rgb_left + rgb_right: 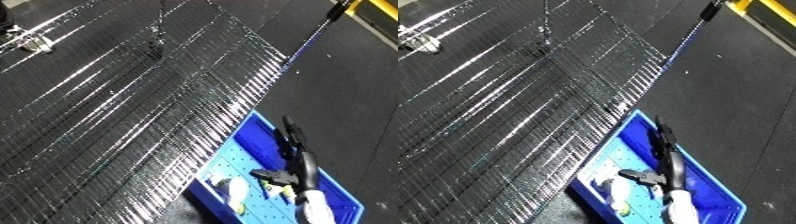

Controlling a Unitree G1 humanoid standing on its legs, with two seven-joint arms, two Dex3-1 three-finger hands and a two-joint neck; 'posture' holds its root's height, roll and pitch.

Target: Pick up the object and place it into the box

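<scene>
While I look down through the head camera, the whole scene sits tilted, with a wire mesh shelf [115, 110] filling the upper left and dark floor [355, 90] on the right. Just off the shelf's edge, at the lower right, lies the blue bin [242, 150]. My right hand [300, 165] hangs over the inside of it, coming in from the lower edge on its white forearm [313, 206]. Its fingers [290, 135] are stretched out nearly straight, pointing toward the bin's far corner, and the thumb [269, 175] sticks out sideways toward the shelf. I see nothing held between them.

A white object [236, 188] rests on the bin's floor, just beside the thumb on the shelf side. A small yellow-green piece [281, 189] shows close under the thumb; I cannot tell whether it touches the hand or whether it is part of the white object. My left hand shows in neither eye.

Far off at the shelf's upper left corner there is a small pale item [31, 44], too blurred to identify. A yellow strip [378, 7] crosses the top right corner.
</scene>
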